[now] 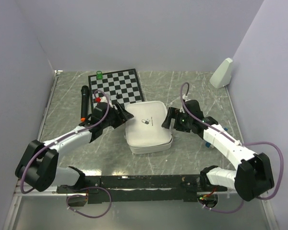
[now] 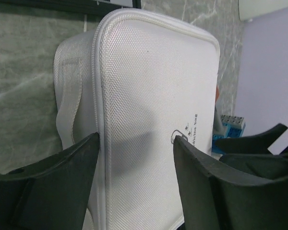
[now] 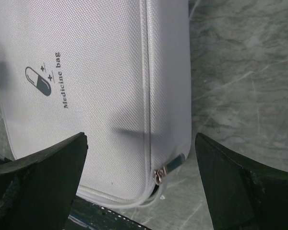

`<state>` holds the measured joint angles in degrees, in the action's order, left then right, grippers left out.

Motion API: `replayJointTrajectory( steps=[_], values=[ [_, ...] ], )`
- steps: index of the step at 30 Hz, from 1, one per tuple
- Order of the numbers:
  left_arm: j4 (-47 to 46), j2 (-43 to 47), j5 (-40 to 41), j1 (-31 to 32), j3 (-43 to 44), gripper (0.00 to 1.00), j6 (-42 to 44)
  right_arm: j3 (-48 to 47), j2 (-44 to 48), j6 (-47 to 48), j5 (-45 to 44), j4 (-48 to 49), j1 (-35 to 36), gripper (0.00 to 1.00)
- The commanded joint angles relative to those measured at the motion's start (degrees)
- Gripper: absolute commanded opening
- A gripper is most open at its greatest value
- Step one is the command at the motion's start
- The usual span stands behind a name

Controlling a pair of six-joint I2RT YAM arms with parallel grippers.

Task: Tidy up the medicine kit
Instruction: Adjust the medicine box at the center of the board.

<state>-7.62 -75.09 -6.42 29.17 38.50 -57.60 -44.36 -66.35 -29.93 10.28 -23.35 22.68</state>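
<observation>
Medicine kit (image 1: 149, 127), a white zipped soft case printed with a pill logo (image 3: 38, 80) and the words "Medicine bag", lies flat and closed in the middle of the grey marbled bench (image 1: 192, 91). Left tool (image 1: 126, 115) sits at its left edge with fingers apart and the zipped rim showing between them; whether they touch it cannot be told. Right tool (image 1: 168, 119) faces the kit's right edge, fingers spread wide, with the zip pull (image 3: 159, 175) showing between them in the wrist view. Just behind the kit lies a black-and-white chessboard (image 1: 116, 86), with a small green piece (image 1: 99, 74) on its far edge and a red piece (image 1: 98, 99) by its left side. A black stick (image 1: 84, 103) with an orange end lies left of the board.
</observation>
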Motion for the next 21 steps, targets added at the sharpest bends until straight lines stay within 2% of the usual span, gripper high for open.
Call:
replayJointTrajectory(
  steps=[1, 5, 8, 13, 17, 21],
  values=[
    [-3.8, 1.2, -6.3, 0.1, -1.7, 0.67, 1.6, 1.7, -2.6, 0.1, 6.0, 7.3, -0.4, 1.0],
    [-4.2, 1.5, -8.3, 0.1, -4.0, 0.66, 2.4, 5.0, -1.7, -0.6, 10.5, 10.0, 1.4, 0.93],
    [-3.3, -1.4, -10.5, 0.1, -2.3, 0.65, 4.7, 8.2, 0.3, -1.6, 12.1, 11.0, 4.6, 0.89],
    [1.4, -9.8, -12.0, 0.2, 6.4, 0.62, 10.0, 12.4, 5.4, -5.6, 11.4, 12.0, 10.5, 0.87],
    [1.2, -14.8, -14.4, 0.5, 12.6, 0.61, 12.6, 14.6, 8.3, -9.2, 10.9, 13.7, 14.5, 0.87],
    [5.0, -20.9, -16.9, 5.1, 22.3, 0.6, 17.2, 15.1, 10.2, -11.3, 9.0, 13.9, 18.2, 0.88]
  ],
)
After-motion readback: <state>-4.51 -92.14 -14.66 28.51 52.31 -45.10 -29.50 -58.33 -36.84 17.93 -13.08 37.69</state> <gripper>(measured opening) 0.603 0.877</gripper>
